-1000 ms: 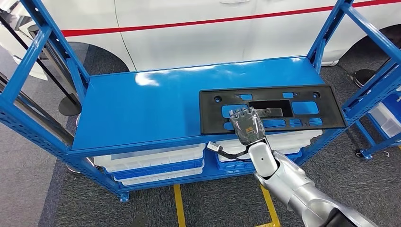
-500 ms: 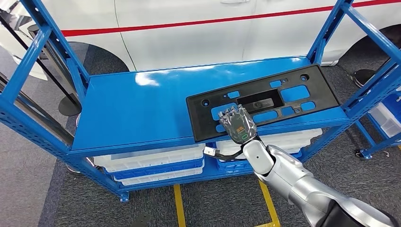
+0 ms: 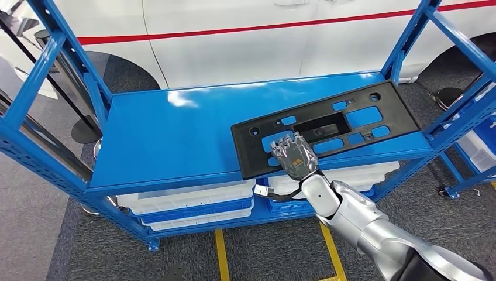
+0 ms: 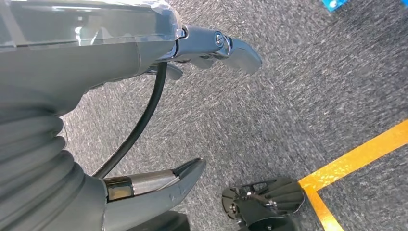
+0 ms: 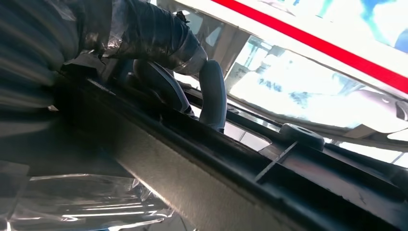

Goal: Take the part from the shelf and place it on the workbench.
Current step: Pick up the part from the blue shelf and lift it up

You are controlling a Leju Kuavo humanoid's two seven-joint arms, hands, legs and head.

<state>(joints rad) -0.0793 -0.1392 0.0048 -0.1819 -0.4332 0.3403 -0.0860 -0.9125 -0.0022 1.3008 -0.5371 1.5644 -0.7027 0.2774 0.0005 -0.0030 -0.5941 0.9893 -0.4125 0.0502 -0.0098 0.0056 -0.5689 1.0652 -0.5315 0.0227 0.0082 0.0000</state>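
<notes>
While white bins point(image 3: 186, 199) sit below the shelf point(image 3: 169, 134), the right hand point(image 3: 295, 155) grips the black part point(image 3: 327, 126).

Bright overhead glare on shelf point(image 3: 175, 96)

Right hand point(image 3: 295, 156) gripping; left hand point(image 4: 144, 115) hanging, fingers apart.

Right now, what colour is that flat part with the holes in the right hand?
Black. The part shows best in the head view, held up in front of the blue shelf.
</notes>
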